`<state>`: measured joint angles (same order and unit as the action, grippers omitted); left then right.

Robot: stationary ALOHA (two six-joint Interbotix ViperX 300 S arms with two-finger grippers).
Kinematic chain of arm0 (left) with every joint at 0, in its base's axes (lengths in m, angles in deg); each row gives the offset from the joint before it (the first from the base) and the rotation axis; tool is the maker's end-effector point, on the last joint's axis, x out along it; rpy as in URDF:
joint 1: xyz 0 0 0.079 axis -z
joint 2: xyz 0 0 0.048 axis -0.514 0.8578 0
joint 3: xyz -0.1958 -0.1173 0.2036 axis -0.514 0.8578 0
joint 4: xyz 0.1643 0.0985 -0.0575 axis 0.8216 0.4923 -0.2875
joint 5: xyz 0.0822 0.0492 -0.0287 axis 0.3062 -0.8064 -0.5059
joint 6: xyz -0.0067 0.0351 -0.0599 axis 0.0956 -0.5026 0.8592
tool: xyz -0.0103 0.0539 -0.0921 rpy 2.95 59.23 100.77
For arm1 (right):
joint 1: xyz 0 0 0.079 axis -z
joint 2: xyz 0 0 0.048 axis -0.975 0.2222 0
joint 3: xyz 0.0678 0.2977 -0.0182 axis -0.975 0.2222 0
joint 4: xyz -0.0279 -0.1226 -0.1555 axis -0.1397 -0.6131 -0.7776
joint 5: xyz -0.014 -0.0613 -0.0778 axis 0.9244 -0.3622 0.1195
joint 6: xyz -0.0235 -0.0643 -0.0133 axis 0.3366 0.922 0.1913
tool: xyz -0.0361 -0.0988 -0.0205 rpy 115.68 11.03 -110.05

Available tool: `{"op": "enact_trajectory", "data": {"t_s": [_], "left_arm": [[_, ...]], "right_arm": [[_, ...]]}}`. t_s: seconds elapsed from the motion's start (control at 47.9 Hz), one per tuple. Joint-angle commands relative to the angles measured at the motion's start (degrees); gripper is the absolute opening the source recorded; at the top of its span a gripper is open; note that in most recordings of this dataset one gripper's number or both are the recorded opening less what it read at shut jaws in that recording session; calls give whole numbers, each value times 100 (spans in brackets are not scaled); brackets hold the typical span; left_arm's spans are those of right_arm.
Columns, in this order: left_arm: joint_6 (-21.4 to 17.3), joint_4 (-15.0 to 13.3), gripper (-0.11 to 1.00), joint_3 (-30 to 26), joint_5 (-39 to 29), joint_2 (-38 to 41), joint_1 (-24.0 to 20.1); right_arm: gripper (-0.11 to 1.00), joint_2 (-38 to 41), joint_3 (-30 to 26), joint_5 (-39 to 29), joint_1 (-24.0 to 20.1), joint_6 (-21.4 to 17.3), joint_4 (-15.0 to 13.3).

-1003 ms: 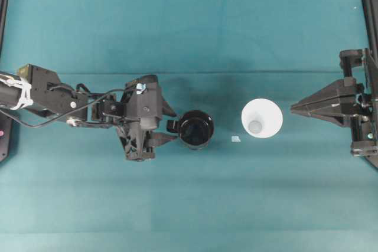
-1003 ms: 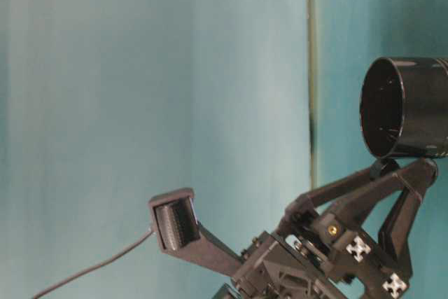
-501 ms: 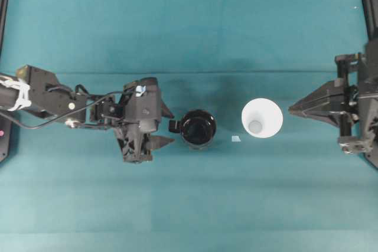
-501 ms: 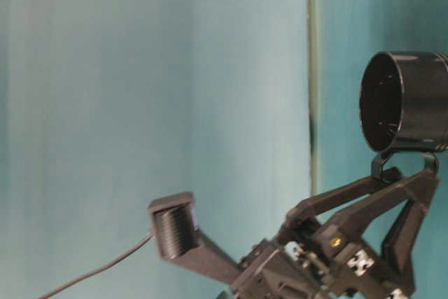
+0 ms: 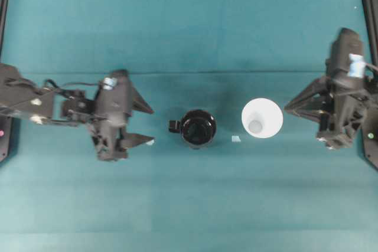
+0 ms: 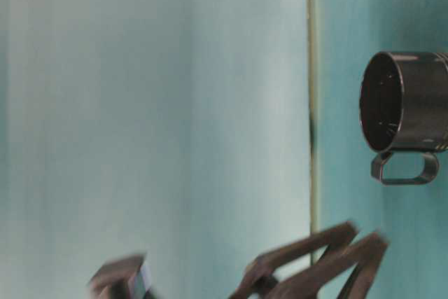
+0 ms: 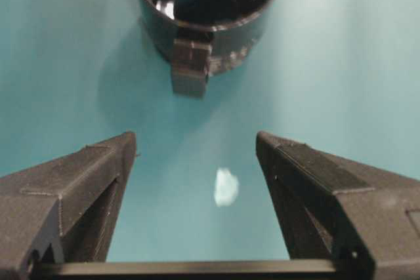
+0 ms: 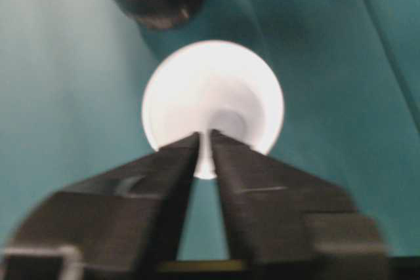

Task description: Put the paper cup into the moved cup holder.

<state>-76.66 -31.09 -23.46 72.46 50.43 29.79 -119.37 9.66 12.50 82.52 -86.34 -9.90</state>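
The black cup holder stands upright mid-table with its handle pointing left. It also shows in the table-level view and the left wrist view. The white paper cup stands upright just right of it, and shows in the right wrist view. My left gripper is open and empty, a short gap left of the handle; in the left wrist view it faces the holder. My right gripper is shut and empty, its tips just right of the cup; in the right wrist view it points at the cup.
A small pale scrap lies on the teal cloth between holder and cup. Another scrap lies on the cloth between my left fingers. Black frame rails run along the table's left and right edges.
My left gripper has drawn back to the left, away from the holder's handle. The holder stays put. My right arm has turned and shifted slightly toward the cup.
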Motion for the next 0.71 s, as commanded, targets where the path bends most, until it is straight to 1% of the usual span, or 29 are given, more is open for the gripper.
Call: {"op": "enact_trajectory", "data": {"t_s": [0.0, 0.042, 0.063, 0.146, 0.188, 0.251, 0.564, 0.689], "left_arm": [[18, 18, 82, 105, -18, -352, 18], [18, 18, 82, 176, -44, -492, 18], [18, 18, 82, 202, -62, -554, 26], [9, 18, 82, 316, -149, -809, 26], [9, 18, 82, 369, -176, -905, 18], [9, 18, 82, 457, -211, -1037, 18], [26, 18, 82, 817, -229, -1582, 26], [26, 18, 82, 888, -229, -1670, 26]], "right_arm": [[40, 158, -352, -246, 97, -70, 0], [49, 237, -448, -360, 141, -79, 9], [55, 272, -492, -413, 158, -70, 9], [73, 448, -659, -598, 264, -79, 0], [80, 580, -756, -694, 334, -79, 9], [86, 747, -861, -826, 404, -79, 0], [87, 1916, -1600, -1354, 510, -62, -35], [87, 2320, -1731, -1389, 519, -62, -53]]}}
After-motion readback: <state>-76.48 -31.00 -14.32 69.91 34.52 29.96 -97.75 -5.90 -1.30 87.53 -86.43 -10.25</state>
